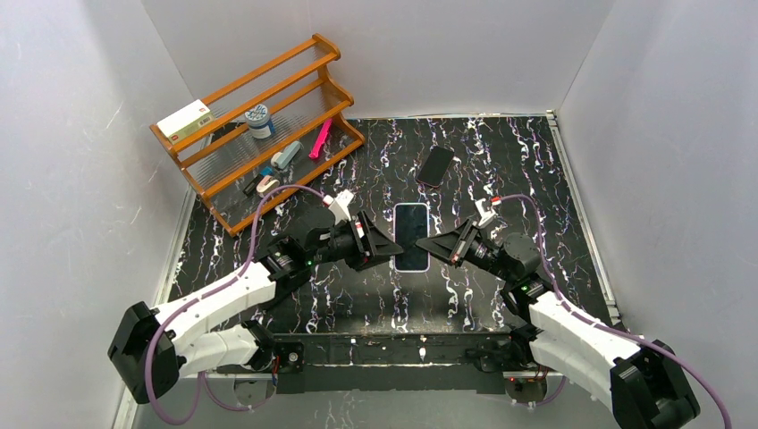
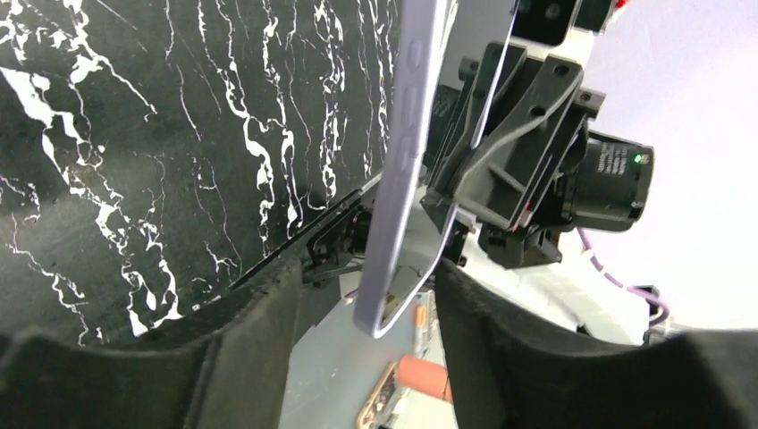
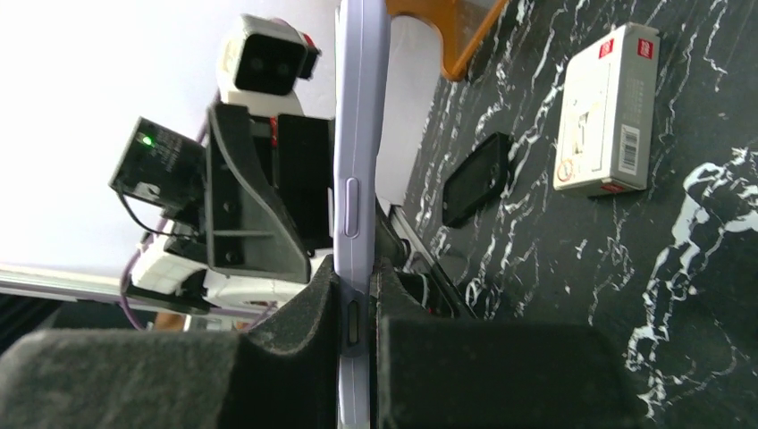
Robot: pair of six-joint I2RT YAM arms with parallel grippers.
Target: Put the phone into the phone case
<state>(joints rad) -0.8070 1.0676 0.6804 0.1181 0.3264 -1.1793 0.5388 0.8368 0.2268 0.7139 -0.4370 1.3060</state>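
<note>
From above, the two arms meet over the middle of the black, white-veined table [image 1: 501, 161], and the phone case [image 1: 411, 234] hangs between them, lifted and lying roughly flat to the camera. It shows as a rounded rectangle with a dark face and a pale rim. The left gripper [image 1: 389, 246] comes at its left long edge and the right gripper [image 1: 431, 246] at its right one. The phone [image 1: 435, 166], a dark slab, lies flat on the table beyond the case, well apart from it and from both arms. A wooden rack [image 1: 268, 98] stands in the far left corner. In the left wrist view the case is seen edge-on, a thin pale lavender wall with raised button bumps and a rounded corner. That corner stands between the left fingers [image 2: 259, 340], which are spread, with a gap on at least one side. In the right wrist view the lavender edge runs upright with two oblong buttons along it, and the right fingers [image 3: 286, 349] are pressed tight against both faces, pinching the case. Another black object lies on the table behind it.
</note>
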